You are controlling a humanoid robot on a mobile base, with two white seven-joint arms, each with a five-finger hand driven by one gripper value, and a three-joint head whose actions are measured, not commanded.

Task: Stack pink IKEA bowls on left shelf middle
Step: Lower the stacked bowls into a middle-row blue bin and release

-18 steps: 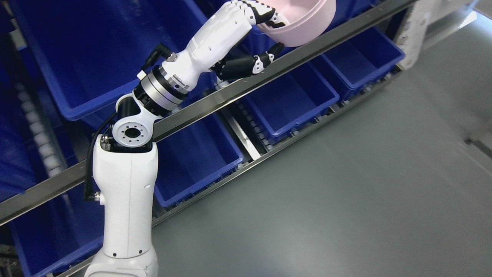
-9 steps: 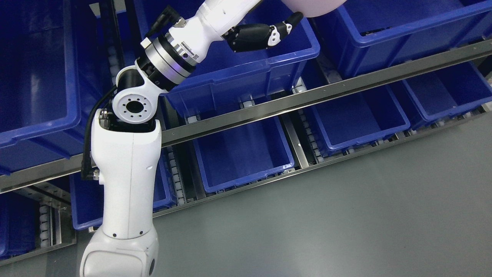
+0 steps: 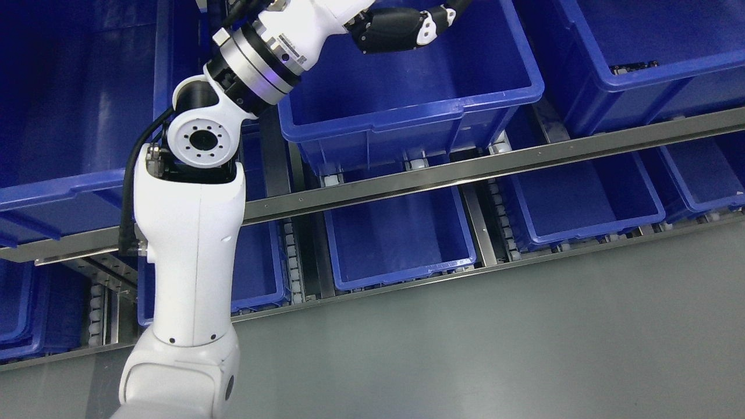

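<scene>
Blue bins [image 3: 407, 110] fill two tiers of a roller shelf, split by a steel rail [image 3: 465, 169] and fronted by grey floor, as your robot's left arm [image 3: 186, 256] climbs from the lower left and bends toward the top edge. Only the thumb side of the left hand [image 3: 401, 26] shows, above the middle bin on the upper tier; the other fingers run out of view, so you cannot tell whether the hand is spread, curled or clamped on anything. No pink bowl shows anywhere. The right arm is out of view. Your risk from here, as a judgement: with the hand cropped out, you could lower blind, clip the bin's far wall or seat a bowl crookedly.
</scene>
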